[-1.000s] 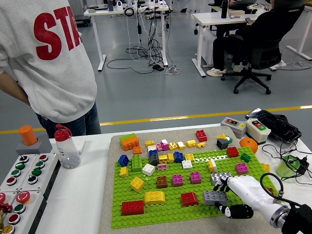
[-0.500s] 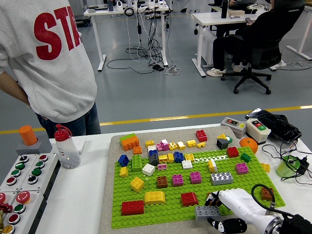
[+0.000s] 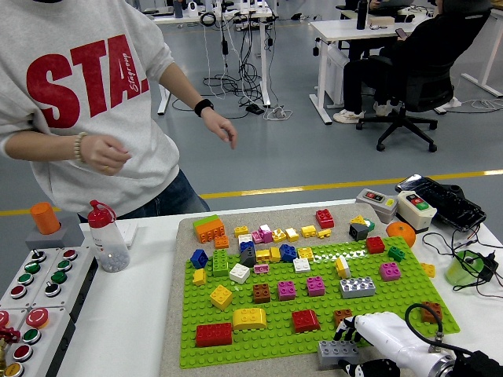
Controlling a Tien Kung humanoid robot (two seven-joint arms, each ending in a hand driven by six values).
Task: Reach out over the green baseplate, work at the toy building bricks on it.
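While a person (image 3: 86, 102) stands at the table's (image 3: 134, 314) far side with both hands raised clear of it, the green baseplate (image 3: 275, 322) lies centre, studded with bricks; the right hand (image 3: 369, 338) grips a grey brick (image 3: 338, 353) at its near edge.

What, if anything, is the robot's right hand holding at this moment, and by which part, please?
The right hand holds a grey brick by its right end, fingers against its far side and thumb on its near side, at the green baseplate's near edge.
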